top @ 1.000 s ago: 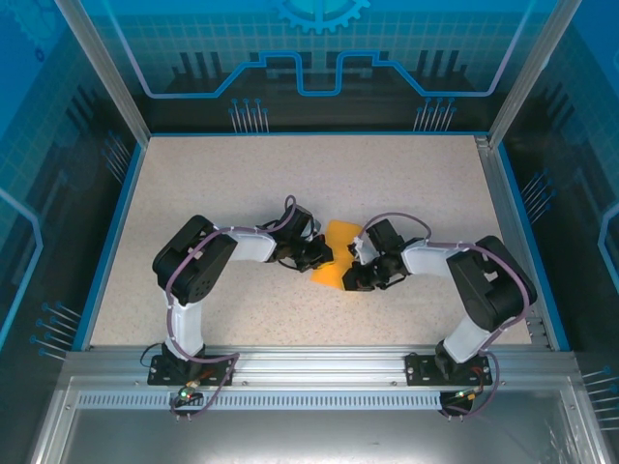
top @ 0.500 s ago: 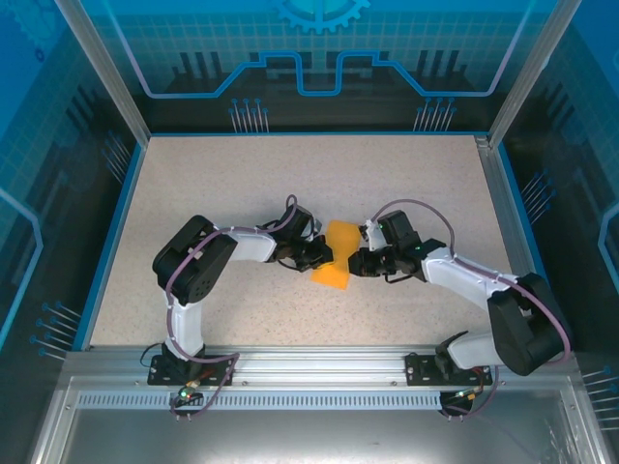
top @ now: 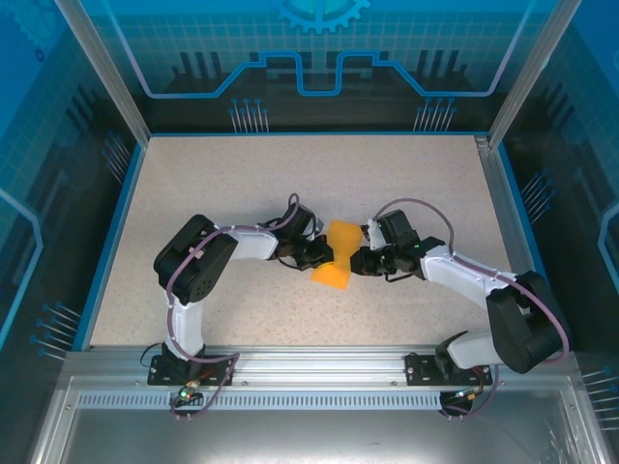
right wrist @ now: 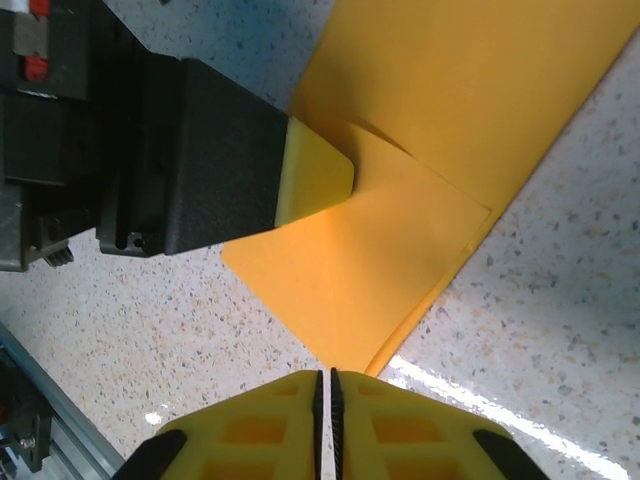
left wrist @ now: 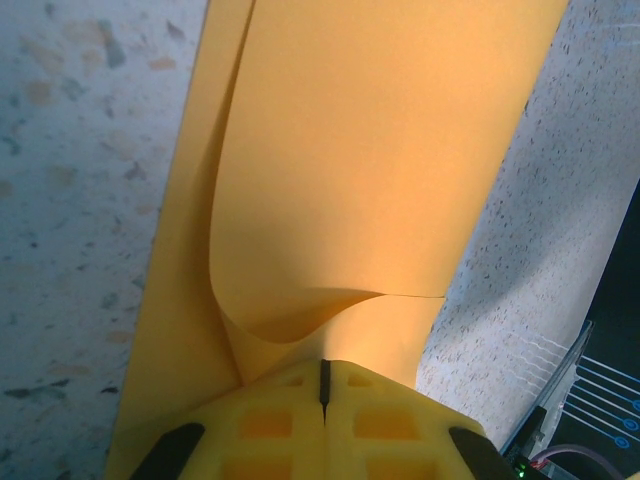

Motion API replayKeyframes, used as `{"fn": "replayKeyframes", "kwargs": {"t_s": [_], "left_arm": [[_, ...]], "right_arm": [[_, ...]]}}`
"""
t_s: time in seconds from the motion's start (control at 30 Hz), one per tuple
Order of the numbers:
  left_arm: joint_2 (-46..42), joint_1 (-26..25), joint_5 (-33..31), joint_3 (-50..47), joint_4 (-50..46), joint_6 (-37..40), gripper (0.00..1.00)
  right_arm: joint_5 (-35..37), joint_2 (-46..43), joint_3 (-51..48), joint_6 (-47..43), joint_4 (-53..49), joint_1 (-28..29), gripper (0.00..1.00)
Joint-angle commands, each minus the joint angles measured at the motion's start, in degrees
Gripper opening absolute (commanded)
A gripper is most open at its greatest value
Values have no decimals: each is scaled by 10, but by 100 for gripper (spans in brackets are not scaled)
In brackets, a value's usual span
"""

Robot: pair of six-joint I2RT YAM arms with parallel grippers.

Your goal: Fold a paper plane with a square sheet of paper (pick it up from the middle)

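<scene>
The square sheet of paper (top: 337, 259) lies folded, orange-yellow, on the table between my two grippers. My left gripper (top: 318, 254) comes at it from the left and is shut on its near edge. In the left wrist view the paper (left wrist: 380, 150) rises from the closed tips (left wrist: 323, 372) with one layer curling up. My right gripper (top: 359, 261) is at the paper's right side. In the right wrist view its jaws (right wrist: 325, 378) stand shut with a hairline slit, and a corner of the paper (right wrist: 380, 270) ends right at the tips. The left gripper's finger (right wrist: 315, 178) rests across from it on top of the paper.
The speckled table (top: 242, 184) is bare on all sides of the paper. Blue-edged walls (top: 116, 222) close in the left, right and back. An aluminium rail (top: 319, 362) with both arm bases runs along the front.
The right arm has swung its elbow out to the right and stretched, while its gripper stays at the paper's right side. The left arm and the paper have hardly moved.
</scene>
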Motion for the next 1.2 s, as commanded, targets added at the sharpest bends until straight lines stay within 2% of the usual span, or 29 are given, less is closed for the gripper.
{"fn": "replayKeyframes", "kwargs": {"t_s": [0.0, 0.47, 0.73, 0.93, 1.17], "left_arm": [[8, -4, -18, -2, -38, 14, 0], [10, -3, -17, 11, -32, 11, 0], [0, -3, -18, 9, -28, 5, 0], [0, -3, -14, 12, -32, 7, 0], [-6, -3, -10, 7, -26, 7, 0]], "right_arm": [[-25, -7, -9, 10, 11, -6, 14], [-99, 53, -5, 24, 28, -4, 12], [-146, 109, 20, 27, 56, 17, 11], [-124, 155, 61, 33, 59, 29, 9], [-110, 195, 57, 35, 69, 26, 8]]}}
